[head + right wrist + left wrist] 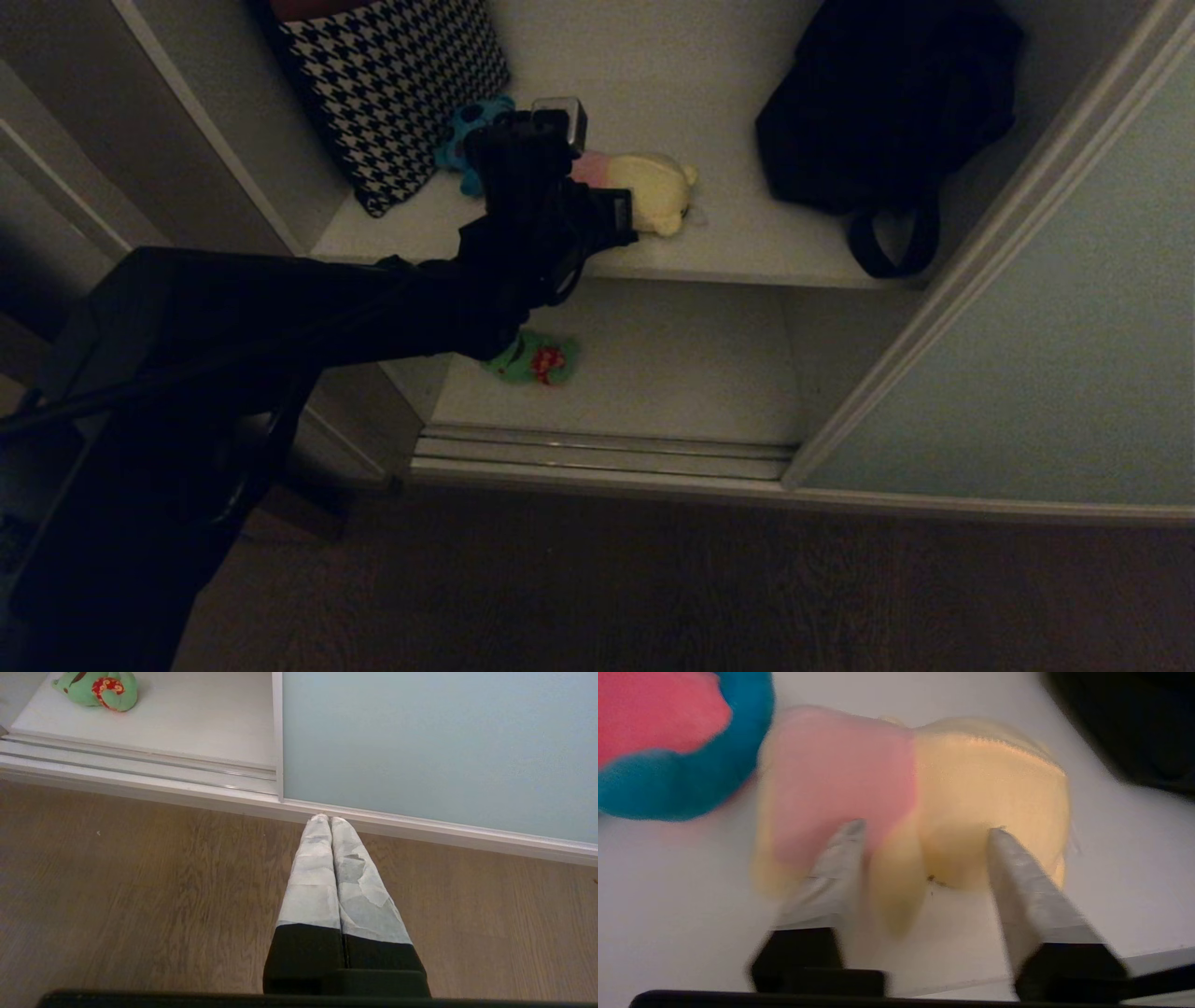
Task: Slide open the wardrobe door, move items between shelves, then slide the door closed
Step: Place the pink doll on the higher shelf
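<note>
The sliding wardrobe door (1074, 327) stands pushed to the right, leaving the shelves bare. On the upper shelf (747, 243) lies a cream-yellow plush with a pink patch (658, 191), and a blue plush (462, 140) with a pink belly lies just left of it. My left gripper (924, 830) is open at the cream-yellow plush (990, 779), its fingertips touching the toy's near side and one soft limb lying between them. A green plush with red (537, 359) rests on the lower shelf (672, 373). My right gripper (325, 819) hangs shut over the wooden floor by the door's bottom rail.
A houndstooth-patterned cushion (392, 84) leans at the shelf's back left. A black strapped bag (878, 103) sits at the right of the upper shelf, its strap hanging over the edge. The ribbed floor track (597, 453) runs along the wardrobe's front.
</note>
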